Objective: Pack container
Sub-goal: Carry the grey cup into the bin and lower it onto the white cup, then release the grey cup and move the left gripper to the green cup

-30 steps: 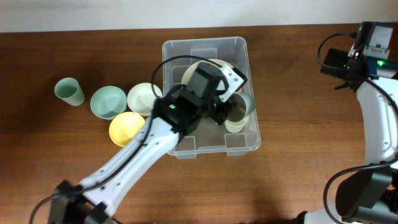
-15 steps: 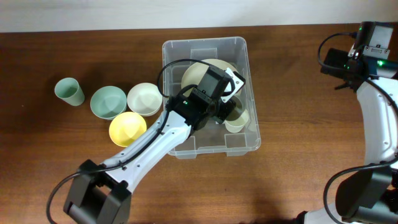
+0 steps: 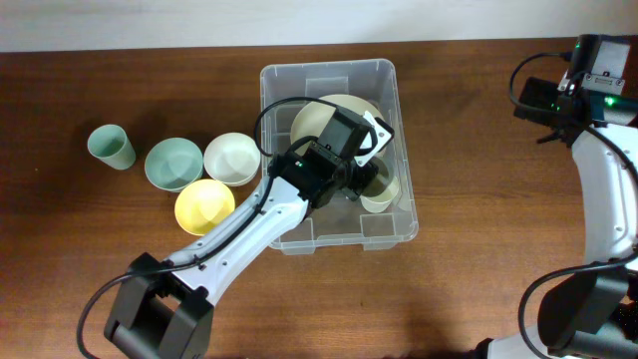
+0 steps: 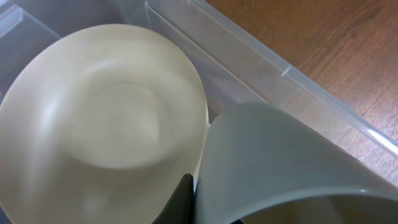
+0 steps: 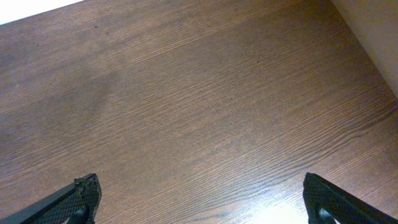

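The clear plastic container [image 3: 384, 75] stands at the table's middle. A large cream bowl [image 3: 334, 112] lies in its far half and also shows in the left wrist view [image 4: 106, 118]. My left gripper [image 3: 361, 179] reaches into the tub and is shut on the rim of a grey-green cup [image 3: 387, 179], one finger [image 4: 185, 202] outside the cup wall [image 4: 280, 162]. The cup sits just right of the bowl, over a cream cup [image 3: 377, 203]. My right gripper [image 5: 199, 199] is open and empty over bare table at the far right.
Left of the tub stand a green cup [image 3: 110, 147], a green bowl [image 3: 172, 164], a cream bowl [image 3: 231, 158] and a yellow bowl [image 3: 203, 205]. The tub's right wall [image 4: 249, 56] runs close beside the held cup. The right arm [image 3: 598, 150] stays along the right edge.
My left gripper has shifted with the grey-green cup slightly toward the tub's front, onto the cream cup. The right arm has not moved.
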